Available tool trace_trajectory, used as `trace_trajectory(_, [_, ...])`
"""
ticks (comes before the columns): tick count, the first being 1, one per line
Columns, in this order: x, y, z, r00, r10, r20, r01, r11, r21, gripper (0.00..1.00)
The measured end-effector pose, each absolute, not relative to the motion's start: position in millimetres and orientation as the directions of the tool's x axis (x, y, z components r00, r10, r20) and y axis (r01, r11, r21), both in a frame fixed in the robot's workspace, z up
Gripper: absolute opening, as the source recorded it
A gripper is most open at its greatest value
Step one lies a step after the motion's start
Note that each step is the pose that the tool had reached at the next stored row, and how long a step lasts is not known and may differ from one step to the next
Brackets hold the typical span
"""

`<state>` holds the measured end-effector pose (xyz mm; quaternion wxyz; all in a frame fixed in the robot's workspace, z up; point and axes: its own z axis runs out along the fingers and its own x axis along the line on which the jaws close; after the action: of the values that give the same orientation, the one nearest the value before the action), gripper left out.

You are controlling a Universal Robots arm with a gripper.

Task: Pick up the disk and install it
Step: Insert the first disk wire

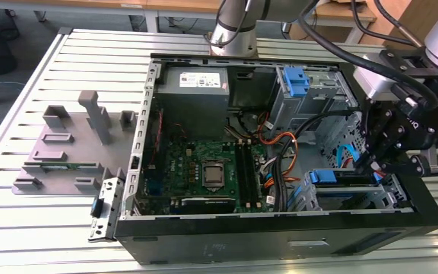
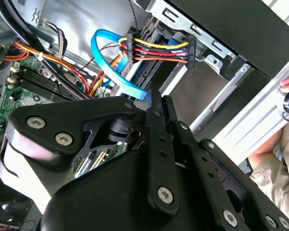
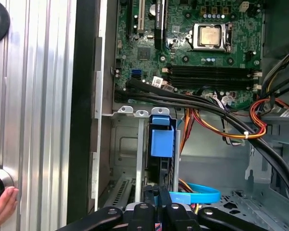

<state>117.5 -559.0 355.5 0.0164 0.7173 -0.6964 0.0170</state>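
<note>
the gripper (image 1: 371, 165) stands at the drive cage in the corner of the open computer case (image 1: 280, 234) nearest the exterior view's right, its black linkage low over the cage. in the first wrist view the fingers (image 3: 156, 195) are drawn together, edge on, just at the end of the disk (image 3: 160, 163), which sits on edge in the metal cage with its blue carrier frame (image 3: 162, 137) and pull tab facing the motherboard (image 3: 197, 53). whether the pads actually pinch the drive or merely rest closed against it cannot be told from these pictures; the contact itself is hidden behind the linkage. in the second wrist view a multicoloured power cable (image 2: 156, 50) and a light blue data cable (image 2: 108, 60) run just ahead of the fingertip, near the drive's rear. judgement on handling: the disk is a rigid metal body, dense for its bulk, with smooth flat faces that would slide under a light pinch; it tolerates no knocks and no twisting in the rails. the plastic carrier is the weaker part and will flex, so the tab is suited to guiding, not to bearing load. the sound hold is across the two broad flat faces, squarely and near the middle of the exposed end, clear of the connectors and the cables. a person's hand (image 3: 1, 207) rests on a blue-ringed button on the table beside the case.
</note>
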Motion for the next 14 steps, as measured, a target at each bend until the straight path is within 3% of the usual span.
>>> trace_trajectory(14, [117.2,-548.6,343.2,0.029,-0.998,0.055,-1.0,-0.029,-0.001,0.16])
